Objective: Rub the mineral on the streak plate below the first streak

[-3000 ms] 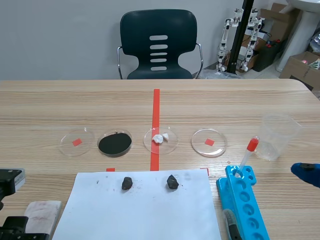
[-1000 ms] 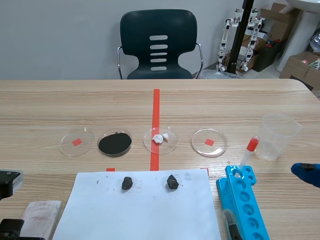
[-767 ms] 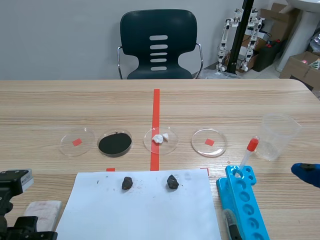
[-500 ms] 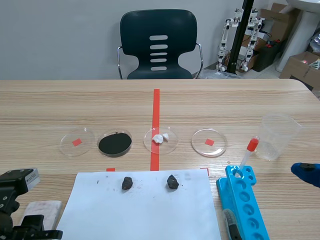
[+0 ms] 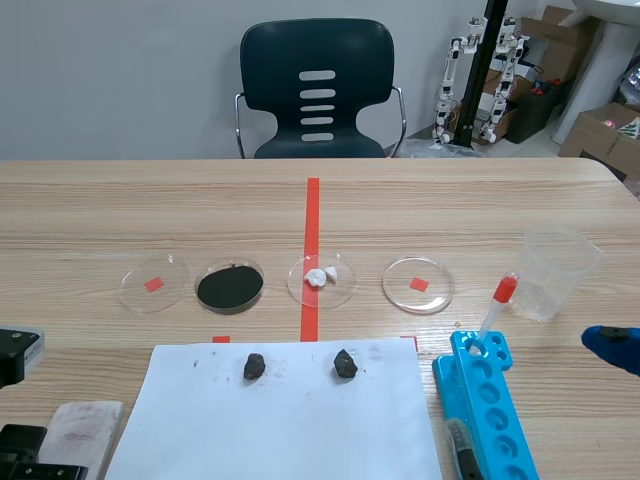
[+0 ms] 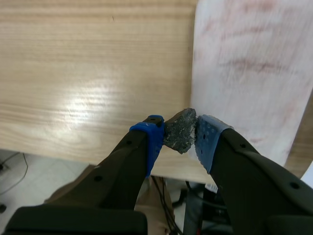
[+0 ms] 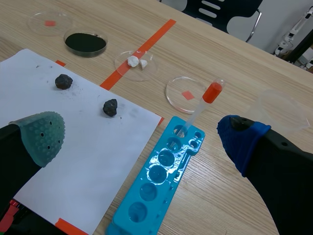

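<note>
In the left wrist view my left gripper (image 6: 180,132) is shut on a small dark grey mineral (image 6: 179,131). It is held at the near left edge of the white streak plate (image 6: 249,83), close to the table's front edge. Faint reddish streaks (image 6: 244,63) cross the plate ahead of the mineral. Whether the mineral touches the plate I cannot tell. In the scene view the plate (image 5: 80,428) lies at the bottom left, beside the left arm (image 5: 15,350). My right gripper (image 7: 142,134) hangs open and holds nothing, above the paper and the rack.
A white paper sheet (image 5: 280,425) carries two dark rocks (image 5: 254,366) (image 5: 345,363). Behind it stand several petri dishes, one filled with black powder (image 5: 230,288). A blue rack (image 5: 490,410) with a red-capped dropper (image 5: 497,308) and a plastic cup (image 5: 555,272) stand at the right.
The left arm has swung back and forth beside the streak plate. It now sits further left than half a second ago. The right arm has kept still.
</note>
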